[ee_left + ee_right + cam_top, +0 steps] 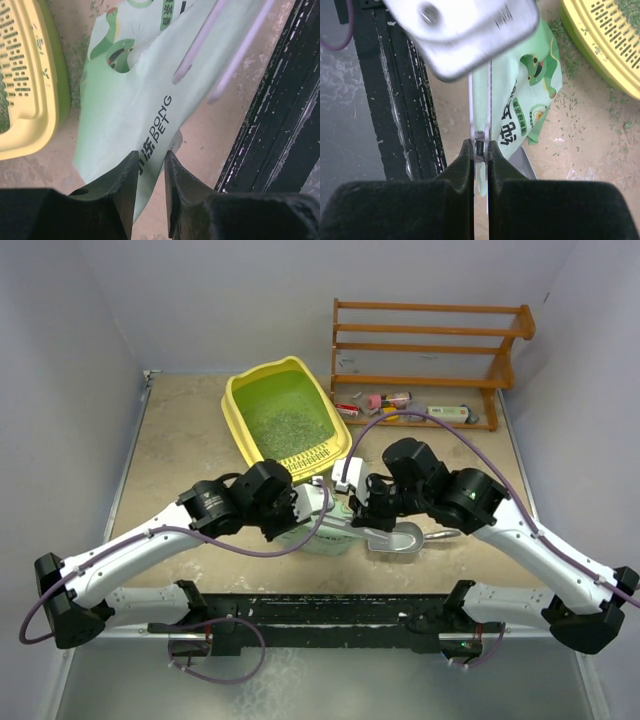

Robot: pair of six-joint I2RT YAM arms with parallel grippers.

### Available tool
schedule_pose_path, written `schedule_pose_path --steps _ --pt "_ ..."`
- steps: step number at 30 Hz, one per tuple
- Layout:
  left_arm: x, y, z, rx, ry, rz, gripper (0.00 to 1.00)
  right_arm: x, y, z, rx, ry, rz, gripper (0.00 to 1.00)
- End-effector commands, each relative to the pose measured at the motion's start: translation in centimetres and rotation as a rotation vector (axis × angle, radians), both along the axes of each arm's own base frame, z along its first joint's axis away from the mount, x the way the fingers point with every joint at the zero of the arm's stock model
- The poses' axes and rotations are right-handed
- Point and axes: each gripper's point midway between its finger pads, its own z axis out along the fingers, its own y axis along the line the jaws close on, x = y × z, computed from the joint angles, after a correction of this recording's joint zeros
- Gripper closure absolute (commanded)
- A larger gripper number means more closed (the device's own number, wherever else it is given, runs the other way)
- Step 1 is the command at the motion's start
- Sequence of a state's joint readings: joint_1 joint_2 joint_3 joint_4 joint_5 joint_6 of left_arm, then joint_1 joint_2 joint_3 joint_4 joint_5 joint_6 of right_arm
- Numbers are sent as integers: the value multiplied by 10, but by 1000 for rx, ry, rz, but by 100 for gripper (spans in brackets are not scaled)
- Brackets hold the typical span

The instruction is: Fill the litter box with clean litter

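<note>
The yellow litter box (240, 425) stands at the table's middle back, with grey-green clean litter (285, 420) spread over its green floor. Its slotted rim shows in the left wrist view (30, 100) and the right wrist view (600, 45). A pale-green bag (325, 538) (135, 90) (520, 95) stands upright in front of the box. My left gripper (300, 512) (151, 154) is open a narrow gap over the bag's edge. My right gripper (362, 512) (480, 144) is shut on a long, pale plastic clip (465, 30) with a small spring.
A grey metal scoop (400, 538) (522, 165) lies beside the bag. A brown wooden rack (430, 350) stands at the back right, with small items (400, 405) under it. Loose granules (570, 100) dot the tabletop. A black rail (280, 125) runs along the near edge.
</note>
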State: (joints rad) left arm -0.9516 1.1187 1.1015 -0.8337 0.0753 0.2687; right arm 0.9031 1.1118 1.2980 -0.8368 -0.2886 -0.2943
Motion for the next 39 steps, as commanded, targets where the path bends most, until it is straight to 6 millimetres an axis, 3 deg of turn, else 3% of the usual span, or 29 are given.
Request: schedule_pose_path --steps 1,4,8,13,20,39 --pt "8 9 0 72 -2 73 70 -7 6 25 60 -3 33 100" --pt "12 10 -6 98 -1 86 71 -6 5 25 57 -9 27 100" --pt "15 10 -12 120 6 107 87 -3 3 18 34 -12 13 100" --pt "11 3 1 46 3 96 97 2 7 4 6 -7 12 100" --pt "4 -12 24 -67 6 45 98 8 18 -8 -14 15 23 100" --pt "13 -35 36 -160 9 64 100 -2 18 -22 -21 45 36 100"
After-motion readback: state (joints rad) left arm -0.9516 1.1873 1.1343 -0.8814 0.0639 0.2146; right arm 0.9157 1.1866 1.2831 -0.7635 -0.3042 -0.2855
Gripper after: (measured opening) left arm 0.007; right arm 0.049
